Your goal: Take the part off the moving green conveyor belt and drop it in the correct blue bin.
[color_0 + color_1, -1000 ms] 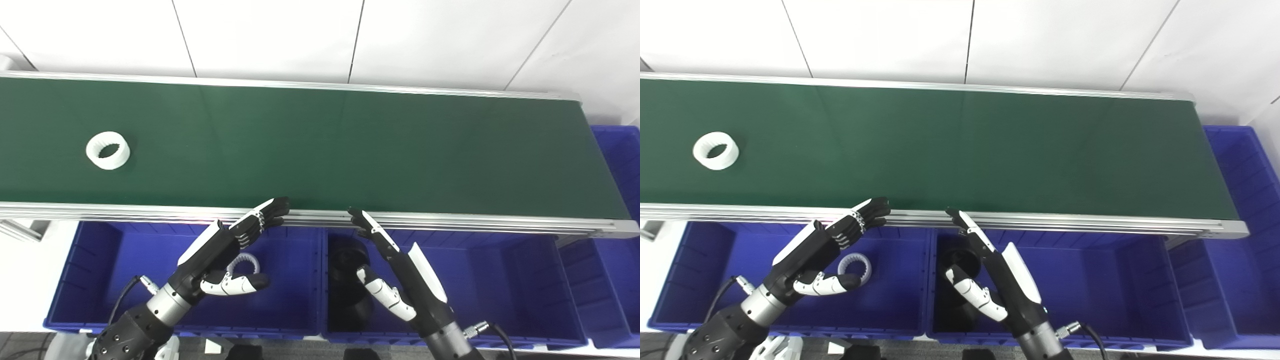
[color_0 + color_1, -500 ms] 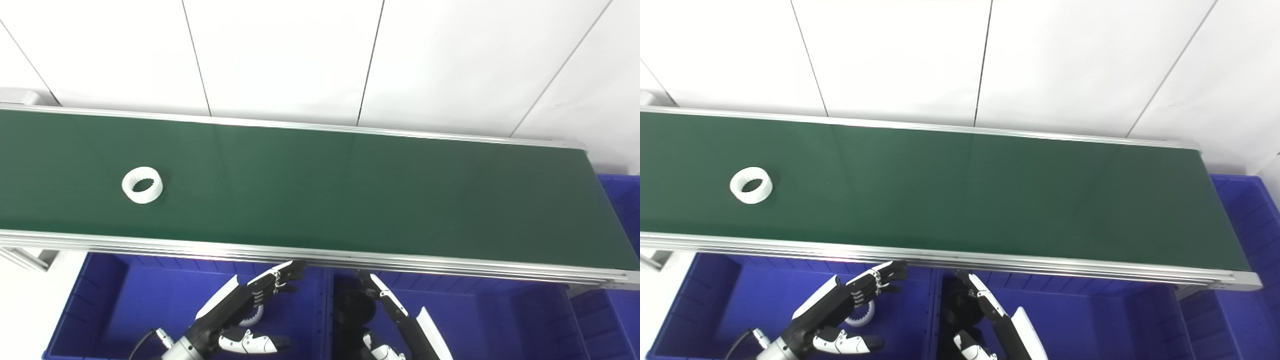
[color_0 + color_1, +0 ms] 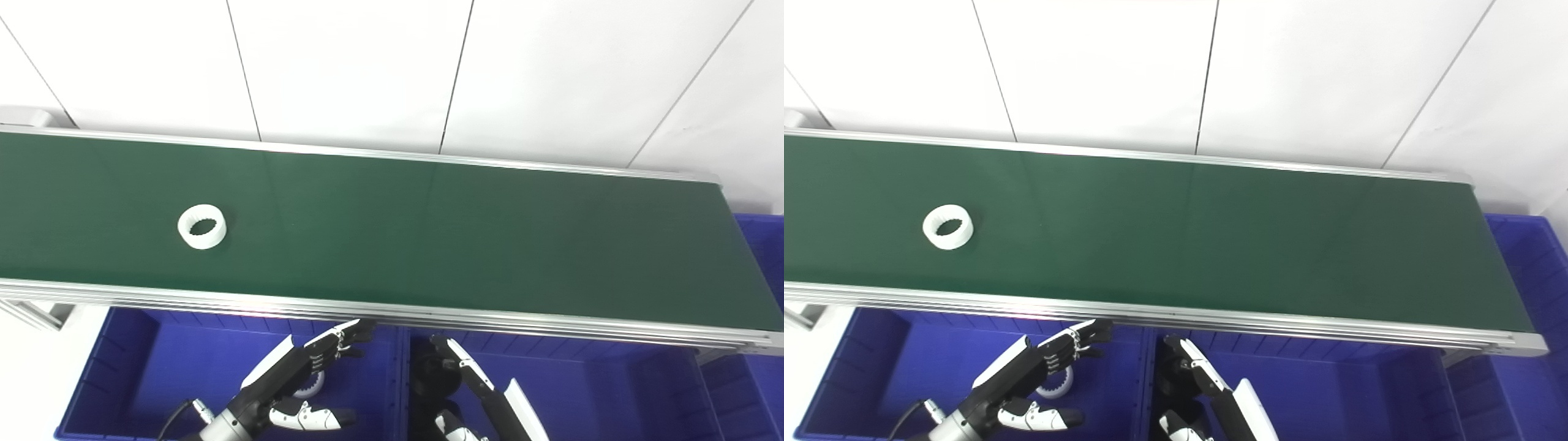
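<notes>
A white toothed ring (image 3: 201, 226) lies on the green conveyor belt (image 3: 429, 233), left of centre. Below the belt's near rail, my left hand (image 3: 300, 380) hovers open over the left blue bin (image 3: 153, 361), thumb spread, holding nothing. My right hand (image 3: 484, 398) is open too, fingers stretched over the middle blue bin (image 3: 612, 392). Both hands sit well below and to the right of the ring. A second white ring (image 3: 1058, 384) lies in the left bin, partly hidden by my left hand. A black part (image 3: 432, 380) rests in the middle bin.
An aluminium rail (image 3: 490, 321) runs along the belt's near edge above the bins. Another blue bin (image 3: 1531, 269) stands past the belt's right end. A white panelled wall (image 3: 392, 67) stands behind the belt.
The camera tilted up, so the whole scene dropped in the picture. The ring on the belt has travelled to the right. Both hands stay open below the rail.
</notes>
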You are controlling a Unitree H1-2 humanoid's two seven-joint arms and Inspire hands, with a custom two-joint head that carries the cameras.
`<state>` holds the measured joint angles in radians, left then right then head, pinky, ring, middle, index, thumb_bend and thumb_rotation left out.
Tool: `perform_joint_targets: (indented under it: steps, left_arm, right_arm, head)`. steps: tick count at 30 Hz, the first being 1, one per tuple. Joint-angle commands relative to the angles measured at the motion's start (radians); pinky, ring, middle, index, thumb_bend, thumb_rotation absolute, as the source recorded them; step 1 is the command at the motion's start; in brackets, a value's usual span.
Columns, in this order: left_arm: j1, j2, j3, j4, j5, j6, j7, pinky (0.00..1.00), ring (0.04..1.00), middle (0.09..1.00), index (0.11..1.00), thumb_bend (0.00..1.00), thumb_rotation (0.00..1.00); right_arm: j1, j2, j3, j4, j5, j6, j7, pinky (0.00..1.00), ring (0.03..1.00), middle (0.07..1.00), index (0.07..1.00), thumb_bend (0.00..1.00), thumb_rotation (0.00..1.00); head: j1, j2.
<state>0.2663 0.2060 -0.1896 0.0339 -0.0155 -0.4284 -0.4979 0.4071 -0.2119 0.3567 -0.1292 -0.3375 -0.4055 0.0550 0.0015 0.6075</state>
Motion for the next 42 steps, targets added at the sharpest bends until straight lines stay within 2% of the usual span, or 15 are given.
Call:
perform_joint_targets:
  steps: [1, 3, 5, 8, 14, 16, 20, 21, 25, 29, 31, 37, 42]
  left_arm:
    - [-0.009, 0.012, 0.004, -0.071, 0.041, -0.042, 0.052, 0.85, 0.908, 0.933, 0.910, 0.56, 0.40]
    - [-0.015, 0.018, 0.004, -0.100, 0.091, -0.042, 0.110, 0.82, 0.888, 0.922, 0.905, 0.60, 0.34]
    - [-0.028, 0.026, 0.000, -0.126, 0.138, -0.042, 0.173, 0.79, 0.868, 0.910, 0.894, 0.59, 0.28]
    - [-0.056, 0.048, 0.000, -0.176, 0.180, -0.042, 0.243, 0.79, 0.867, 0.905, 0.888, 0.55, 0.22]
    - [-0.127, 0.097, 0.027, -0.245, 0.261, -0.041, 0.323, 0.80, 0.874, 0.908, 0.903, 0.50, 0.14]
    - [-0.156, 0.111, 0.049, -0.259, 0.306, -0.041, 0.341, 0.80, 0.864, 0.901, 0.901, 0.52, 0.15]
    - [-0.215, 0.134, 0.094, -0.265, 0.358, -0.025, 0.339, 0.78, 0.841, 0.883, 0.890, 0.63, 0.15]
    - [-0.231, 0.138, 0.103, -0.264, 0.364, -0.019, 0.336, 0.78, 0.837, 0.873, 0.879, 0.70, 0.10]
    - [-0.301, 0.163, 0.130, -0.269, 0.420, 0.038, 0.319, 0.78, 0.834, 0.869, 0.872, 0.79, 0.02]
    - [-0.367, 0.181, 0.139, -0.260, 0.490, 0.107, 0.307, 0.76, 0.827, 0.867, 0.868, 0.87, 0.00]
    - [-0.399, 0.189, 0.141, -0.244, 0.546, 0.127, 0.317, 0.75, 0.825, 0.861, 0.864, 0.91, 0.03]
    - [-0.474, 0.223, 0.135, -0.192, 0.638, 0.175, 0.311, 0.74, 0.842, 0.874, 0.888, 0.91, 0.04]
    - [-0.526, 0.253, 0.116, -0.146, 0.725, 0.187, 0.317, 0.83, 0.839, 0.875, 0.896, 0.91, 0.05]
  right_arm:
    - [0.000, -0.001, 0.006, -0.011, 0.006, -0.063, -0.018, 0.87, 0.930, 0.961, 0.942, 0.40, 0.88]
    - [-0.004, -0.002, 0.009, -0.004, 0.008, -0.064, -0.020, 0.87, 0.931, 0.962, 0.943, 0.40, 0.88]
    - [-0.009, -0.003, 0.012, 0.003, 0.011, -0.064, -0.024, 0.87, 0.932, 0.963, 0.946, 0.39, 0.88]
    - [-0.014, -0.003, 0.014, 0.009, 0.013, -0.063, -0.025, 0.88, 0.933, 0.964, 0.948, 0.38, 0.88]
    - [-0.029, -0.005, 0.020, 0.018, 0.019, -0.063, -0.025, 0.88, 0.935, 0.965, 0.949, 0.37, 0.88]
    - [-0.035, -0.007, 0.025, 0.021, 0.022, -0.064, -0.027, 0.88, 0.935, 0.964, 0.949, 0.37, 0.88]
    - [-0.043, -0.011, 0.032, 0.022, 0.025, -0.064, -0.030, 0.89, 0.935, 0.964, 0.948, 0.37, 0.87]
    - [-0.045, -0.012, 0.034, 0.022, 0.025, -0.064, -0.030, 0.89, 0.938, 0.966, 0.950, 0.37, 0.88]
    - [-0.052, -0.012, 0.035, 0.028, 0.024, -0.064, -0.031, 0.89, 0.941, 0.967, 0.951, 0.38, 0.89]
    - [-0.064, -0.010, 0.041, 0.037, 0.029, -0.063, -0.028, 0.89, 0.937, 0.964, 0.951, 0.38, 0.88]
    - [-0.070, -0.009, 0.046, 0.041, 0.028, -0.063, -0.032, 0.88, 0.933, 0.961, 0.948, 0.37, 0.86]
    - [-0.078, -0.004, 0.053, 0.051, 0.010, -0.063, -0.046, 0.89, 0.937, 0.964, 0.950, 0.38, 0.87]
    - [-0.077, -0.001, 0.044, 0.043, -0.004, -0.063, -0.047, 0.88, 0.935, 0.964, 0.951, 0.38, 0.88]
  head:
    - [0.003, -0.001]
    - [0.004, 0.000]
    - [0.005, 0.001]
    - [0.011, 0.001]
    - [0.020, -0.001]
    - [0.021, -0.002]
    - [0.024, -0.002]
    - [0.024, -0.002]
    - [0.025, -0.002]
    - [0.024, -0.002]
    - [0.022, -0.001]
    - [0.010, 0.001]
    - [0.009, 0.006]
